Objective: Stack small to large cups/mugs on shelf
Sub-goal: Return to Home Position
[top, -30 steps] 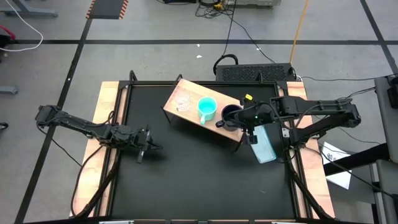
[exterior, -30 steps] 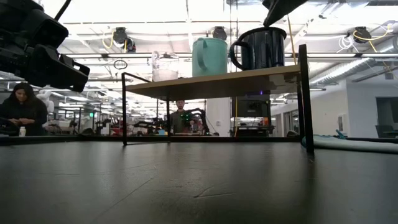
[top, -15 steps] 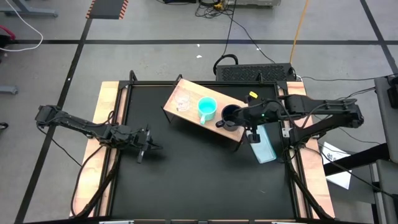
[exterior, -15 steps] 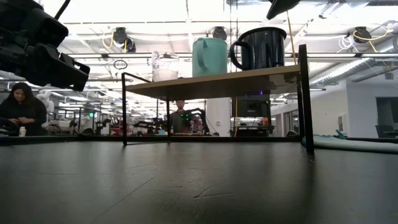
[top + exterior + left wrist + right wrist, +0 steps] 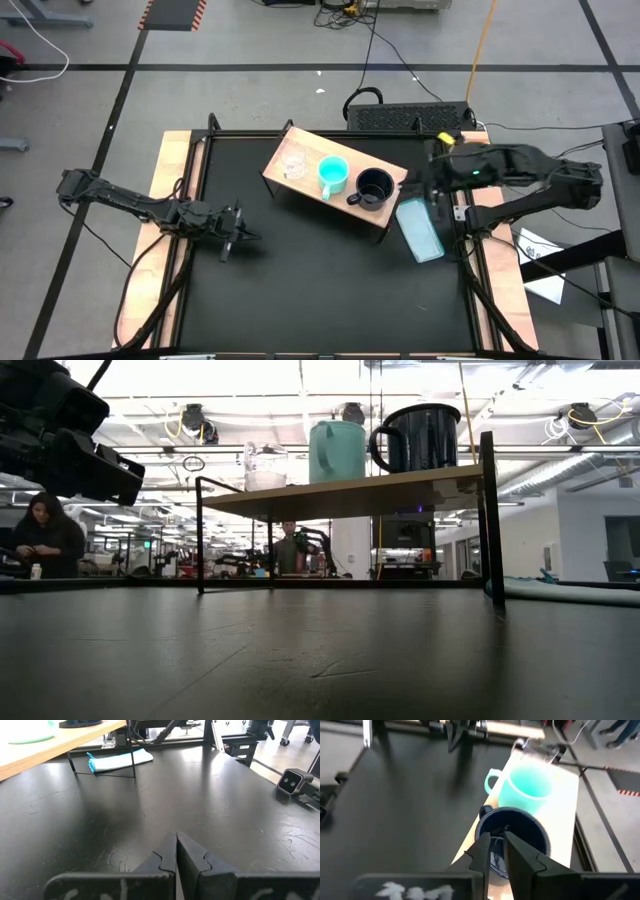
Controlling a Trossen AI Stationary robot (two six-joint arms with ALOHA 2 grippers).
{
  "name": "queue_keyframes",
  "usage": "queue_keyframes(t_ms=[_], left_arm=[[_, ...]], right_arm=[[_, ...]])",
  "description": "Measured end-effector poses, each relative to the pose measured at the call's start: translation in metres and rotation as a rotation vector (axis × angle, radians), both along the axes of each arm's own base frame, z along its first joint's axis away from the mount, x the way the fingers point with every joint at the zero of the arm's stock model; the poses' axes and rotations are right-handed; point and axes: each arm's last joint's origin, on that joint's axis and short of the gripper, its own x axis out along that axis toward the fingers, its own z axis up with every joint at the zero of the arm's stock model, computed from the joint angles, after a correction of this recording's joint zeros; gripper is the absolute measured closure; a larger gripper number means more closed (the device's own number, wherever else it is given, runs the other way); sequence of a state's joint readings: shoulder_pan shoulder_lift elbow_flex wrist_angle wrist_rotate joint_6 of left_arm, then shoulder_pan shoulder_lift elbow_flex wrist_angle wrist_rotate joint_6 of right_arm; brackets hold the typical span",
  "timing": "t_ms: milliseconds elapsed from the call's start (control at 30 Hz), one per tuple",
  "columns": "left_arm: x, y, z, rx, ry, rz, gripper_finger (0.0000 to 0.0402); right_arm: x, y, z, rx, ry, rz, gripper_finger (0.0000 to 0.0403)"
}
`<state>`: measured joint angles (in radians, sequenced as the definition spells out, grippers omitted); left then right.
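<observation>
The shelf point(image 5: 325, 165) stands slantwise at the table's far middle. On its board, in a row from left to right, rest a clear cup point(image 5: 293, 163), a turquoise mug point(image 5: 333, 175) and a black mug point(image 5: 374, 187), each upright on its base. In the low view the row reads clear cup point(image 5: 265, 466), turquoise mug point(image 5: 337, 451), black mug point(image 5: 420, 438). My right gripper point(image 5: 497, 840) hangs above and to the right of the black mug point(image 5: 512, 832), its fingers a narrow gap apart with nothing between them. My left gripper point(image 5: 176, 840) is shut, low over the table's left part.
A flat light-blue item point(image 5: 420, 229) lies on the black tabletop just right of the shelf, under my right arm. Wooden strips point(image 5: 175, 170) border the table's sides. People show in the room beyond the table in the low view.
My right gripper has drawn back from the black mug toward the table's right edge and risen, leaving the low view's top. The black mug stays upright on the shelf where it was.
</observation>
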<state>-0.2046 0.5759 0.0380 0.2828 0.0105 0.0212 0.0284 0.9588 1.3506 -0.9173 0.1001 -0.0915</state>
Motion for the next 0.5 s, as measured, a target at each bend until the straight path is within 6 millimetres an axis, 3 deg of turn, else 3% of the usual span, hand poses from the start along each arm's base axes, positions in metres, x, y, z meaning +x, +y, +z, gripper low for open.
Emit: queue_keyframes(t_ms=[133, 267, 500], left_arm=[[0.000, 0.000, 0.000, 0.004, 0.000, -0.001, 0.0394], [0.000, 0.000, 0.000, 0.002, 0.000, 0.000, 0.0394], [0.000, 0.000, 0.000, -0.004, 0.002, 0.002, 0.0394]], right_arm=[[-0.020, -0.001, 0.007, 0.001, -0.051, 0.001, 0.0364], [-0.034, -0.001, 0.011, -0.016, -0.083, 0.012, 0.0395], [-0.043, -0.001, 0.008, -0.018, -0.091, 0.014, 0.0402]])
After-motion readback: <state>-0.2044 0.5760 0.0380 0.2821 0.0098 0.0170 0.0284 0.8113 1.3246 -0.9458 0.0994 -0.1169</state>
